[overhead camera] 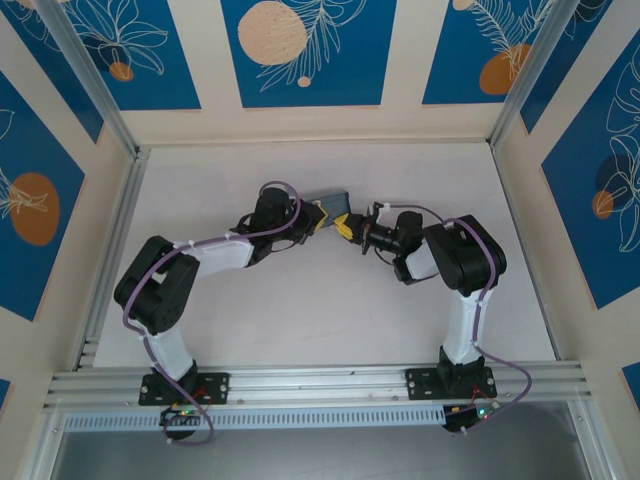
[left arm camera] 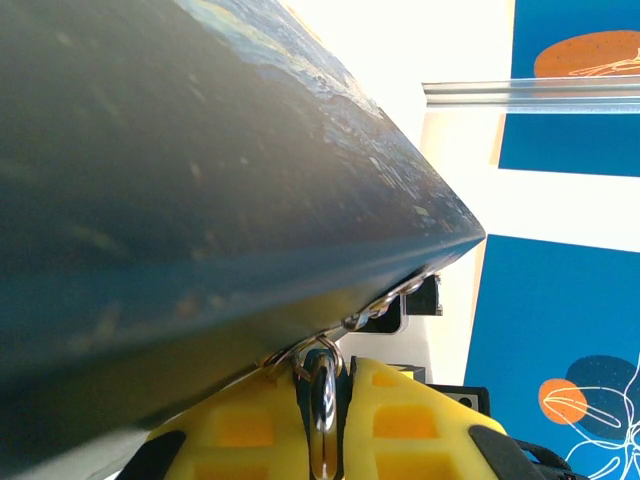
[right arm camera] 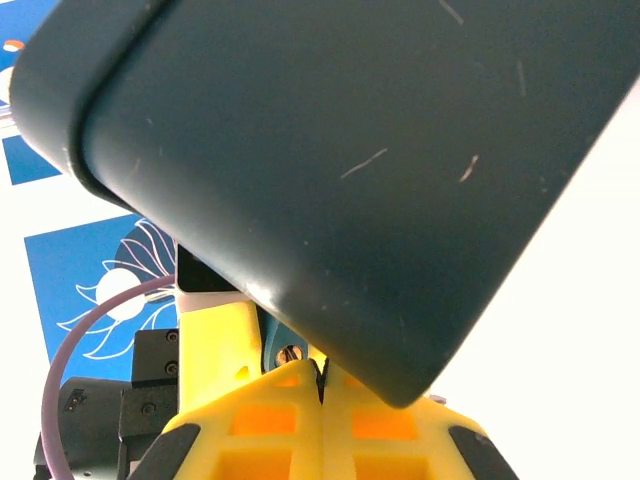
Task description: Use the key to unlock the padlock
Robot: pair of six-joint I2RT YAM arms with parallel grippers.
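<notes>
The padlock, dark blue with a silvery shackle, is clamped between the yellow fingers of my left gripper. Its shackle hooks through a wire ring at the edge of the blue tin. In the right wrist view the padlock's blue body shows its round keyhole just beyond my right gripper. That gripper is shut on a thin dark sliver, the key, whose tip is close to the keyhole. In the top view the left gripper and right gripper meet at the edge of the tin.
The tin hangs over both wrist cameras and hides much of their view. The white tabletop spreads around the arms. Blue-patterned walls and aluminium posts enclose it.
</notes>
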